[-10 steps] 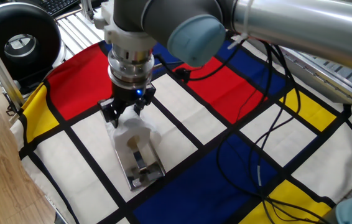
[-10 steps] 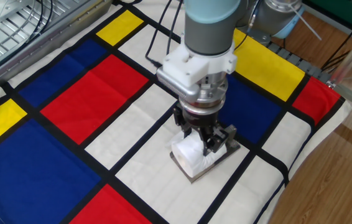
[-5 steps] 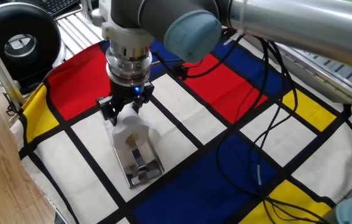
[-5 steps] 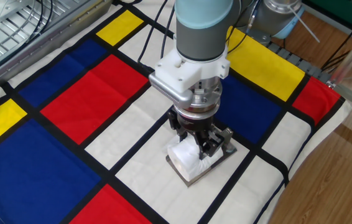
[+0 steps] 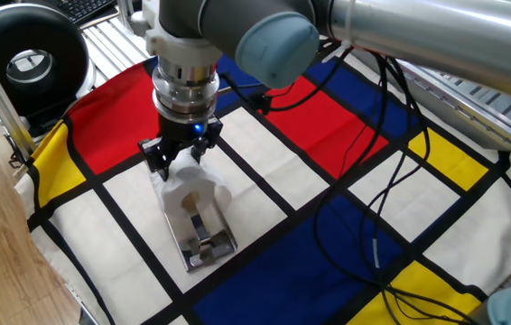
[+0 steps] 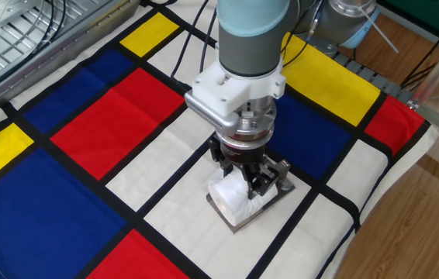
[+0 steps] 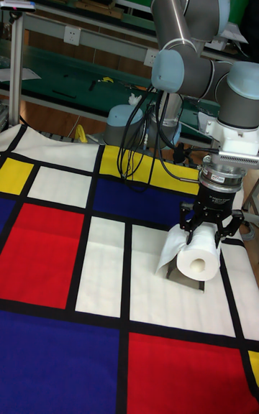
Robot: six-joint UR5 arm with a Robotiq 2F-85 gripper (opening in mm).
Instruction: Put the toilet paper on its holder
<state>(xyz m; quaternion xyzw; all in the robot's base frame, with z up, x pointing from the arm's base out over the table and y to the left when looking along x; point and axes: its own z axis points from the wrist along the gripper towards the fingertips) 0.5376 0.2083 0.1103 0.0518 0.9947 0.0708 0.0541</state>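
A: Holding anything at the moment?

B: Yes. My end effector (image 7: 211,236) points straight down with its two black fingers (image 7: 234,228) clamped on either side of the toilet paper (image 7: 201,256). The roll lies on its side between them, and from the tall fixed view its hollow core faces the camera.

A: Where is the roll compared with the holder?

B: Right over it. The holder (image 5: 203,242) lies flat on a white panel of the checked cloth (image 6: 119,116) that covers the bench, and the roll sits at one end of its shiny plate. In one fixed view the bare metal and the bar arm stick out from under the roll toward the near edge of the cloth. In the other fixed view I see the roll (image 6: 235,195) on the plate with the metal edge (image 6: 239,224) showing just below it.

A: Is the roll threaded on the bar?

B: I cannot tell; my fingers and the paper hide that spot in every view.

A: Any loose paper?

B: A sheet hangs off the side of the roll in the tall fixed view, drooping toward the cloth.

A: Anything else nearby?

B: Black cables (image 5: 391,171) trail across the cloth behind my arm, and a round black device (image 5: 30,65) stands past the cloth's corner.
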